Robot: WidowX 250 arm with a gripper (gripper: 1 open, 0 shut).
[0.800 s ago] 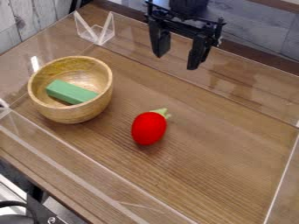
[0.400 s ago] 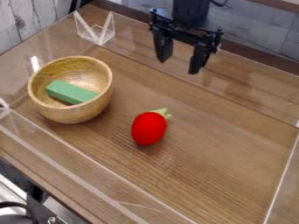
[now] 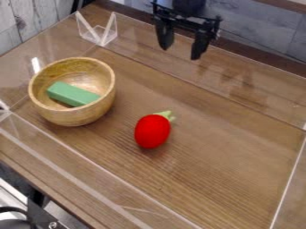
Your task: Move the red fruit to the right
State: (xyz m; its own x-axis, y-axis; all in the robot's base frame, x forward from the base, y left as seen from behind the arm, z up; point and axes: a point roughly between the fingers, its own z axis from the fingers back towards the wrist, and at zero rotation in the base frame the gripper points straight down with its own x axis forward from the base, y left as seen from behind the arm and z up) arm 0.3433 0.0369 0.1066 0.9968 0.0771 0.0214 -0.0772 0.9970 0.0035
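A black gripper (image 3: 184,41) hangs over a brown wood-grain table (image 3: 227,152). Well below it lies a glossy red fruit (image 3: 152,131); lower left, a tan wooden bowl (image 3: 72,90) holds a green block (image 3: 71,94).

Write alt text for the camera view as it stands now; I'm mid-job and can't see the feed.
A red fruit lies untouched near the middle of a wooden table, while the open gripper hangs above the far edge, well clear of it. To the left sits a wooden bowl holding a green block.
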